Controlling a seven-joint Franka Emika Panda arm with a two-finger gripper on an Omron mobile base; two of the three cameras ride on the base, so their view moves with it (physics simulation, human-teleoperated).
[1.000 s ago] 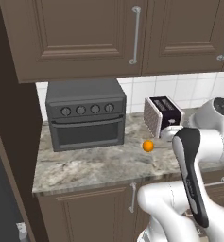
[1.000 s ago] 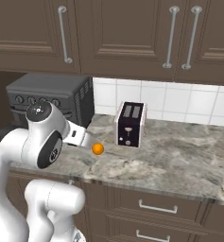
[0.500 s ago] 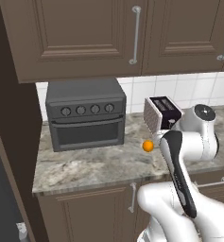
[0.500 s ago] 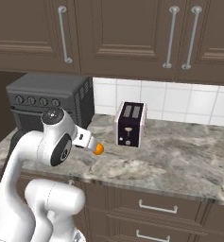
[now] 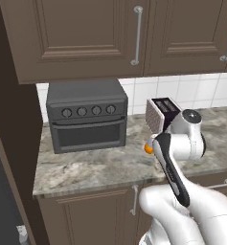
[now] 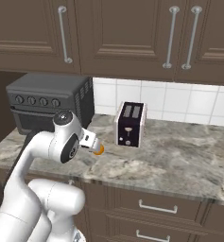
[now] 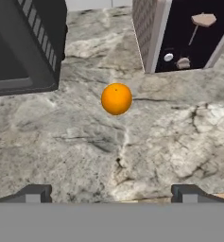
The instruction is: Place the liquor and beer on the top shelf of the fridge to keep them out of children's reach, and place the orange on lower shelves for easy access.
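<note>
1. The gripper (image 7: 111, 193), jaws spread wide and holding nothing, hangs above the marbled counter (image 7: 85, 156).
2. The orange (image 7: 116, 99) sits ahead on the counter, between the toaster oven (image 7: 23, 42) and the toaster (image 7: 184, 33), touching neither.

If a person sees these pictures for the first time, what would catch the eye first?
The bright orange stands out first, alone on the marbled counter between the toaster oven and the toaster. Next comes the white arm, reaching toward the orange, with the open gripper short of it.
</note>
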